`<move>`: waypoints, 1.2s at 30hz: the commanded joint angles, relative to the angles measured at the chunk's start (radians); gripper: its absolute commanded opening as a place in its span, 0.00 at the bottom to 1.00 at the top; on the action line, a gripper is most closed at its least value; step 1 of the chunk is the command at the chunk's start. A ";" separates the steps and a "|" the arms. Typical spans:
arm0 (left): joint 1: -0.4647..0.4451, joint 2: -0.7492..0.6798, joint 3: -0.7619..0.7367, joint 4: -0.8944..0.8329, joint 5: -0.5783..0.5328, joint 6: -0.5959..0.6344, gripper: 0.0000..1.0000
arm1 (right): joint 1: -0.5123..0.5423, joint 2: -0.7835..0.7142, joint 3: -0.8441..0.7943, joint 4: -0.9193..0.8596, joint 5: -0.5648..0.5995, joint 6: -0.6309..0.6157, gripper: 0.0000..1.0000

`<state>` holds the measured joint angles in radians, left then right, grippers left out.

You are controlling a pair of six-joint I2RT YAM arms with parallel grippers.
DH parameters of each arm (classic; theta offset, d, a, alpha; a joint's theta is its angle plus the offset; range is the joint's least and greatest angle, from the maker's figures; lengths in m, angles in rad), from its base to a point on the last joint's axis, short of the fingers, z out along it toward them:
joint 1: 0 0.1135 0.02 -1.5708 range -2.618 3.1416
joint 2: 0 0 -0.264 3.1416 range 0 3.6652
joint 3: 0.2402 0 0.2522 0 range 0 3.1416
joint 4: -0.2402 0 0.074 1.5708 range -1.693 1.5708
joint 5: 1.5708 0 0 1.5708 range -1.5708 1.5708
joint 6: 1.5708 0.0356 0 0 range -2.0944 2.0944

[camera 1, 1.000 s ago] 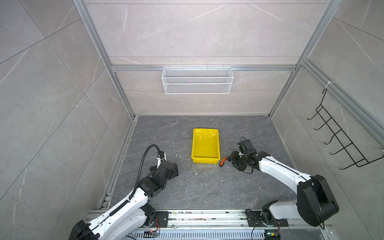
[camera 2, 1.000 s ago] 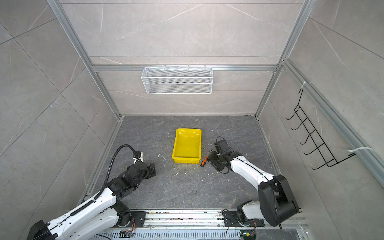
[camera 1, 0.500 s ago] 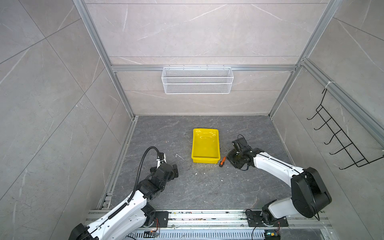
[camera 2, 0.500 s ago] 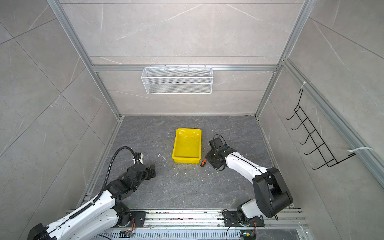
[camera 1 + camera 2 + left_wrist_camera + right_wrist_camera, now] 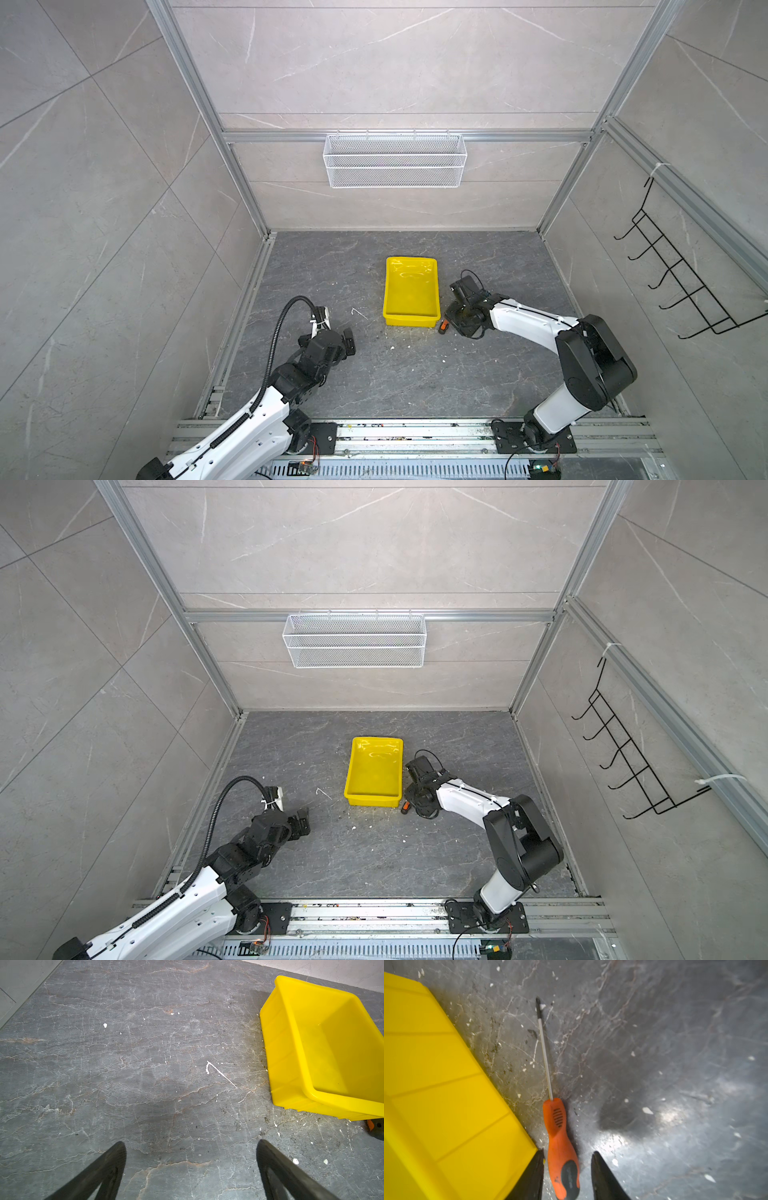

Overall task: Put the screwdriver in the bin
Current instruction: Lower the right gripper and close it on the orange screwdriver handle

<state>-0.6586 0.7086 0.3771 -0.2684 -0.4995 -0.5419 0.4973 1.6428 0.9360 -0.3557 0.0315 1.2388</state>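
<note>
Over the last second, we see the right pincer (image 5: 568, 1152) slide left across the tabletop (image 5: 415, 374) and narrow. Its jaws now straddle the orange handle of the screwdriver (image 5: 556, 1126), one close against it and the other still showing a gap, so it is partly open with nothing clamped. The screwdriver has not moved: it lies flat outside the bin (image 5: 411, 322), at the bin's lower right corner, just right of centre in both top views. We judge the grasp imminent. The left pincer (image 5: 191, 1142) hangs wide open and empty.
</note>
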 commanded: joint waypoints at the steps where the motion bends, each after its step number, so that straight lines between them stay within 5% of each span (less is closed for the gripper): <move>1: -0.002 0.002 0.006 0.014 -0.037 0.008 1.00 | 0.006 0.049 0.028 0.015 0.015 0.014 0.40; 14: -0.003 0.014 0.007 0.025 -0.040 0.010 1.00 | 0.030 0.122 0.034 0.006 0.086 0.118 0.34; 21: -0.003 0.040 0.020 0.007 -0.052 -0.003 0.99 | 0.032 0.093 -0.035 0.055 0.092 0.140 0.13; 29: -0.003 0.065 0.030 0.004 -0.024 -0.001 1.00 | 0.085 -0.050 -0.127 0.023 0.142 0.046 0.10; 36: -0.003 0.069 0.028 0.008 -0.017 -0.005 1.00 | 0.100 -0.240 -0.178 -0.149 0.243 -0.206 0.08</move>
<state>-0.6586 0.7746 0.3771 -0.2676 -0.5182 -0.5423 0.5838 1.4570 0.7605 -0.3878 0.1898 1.1660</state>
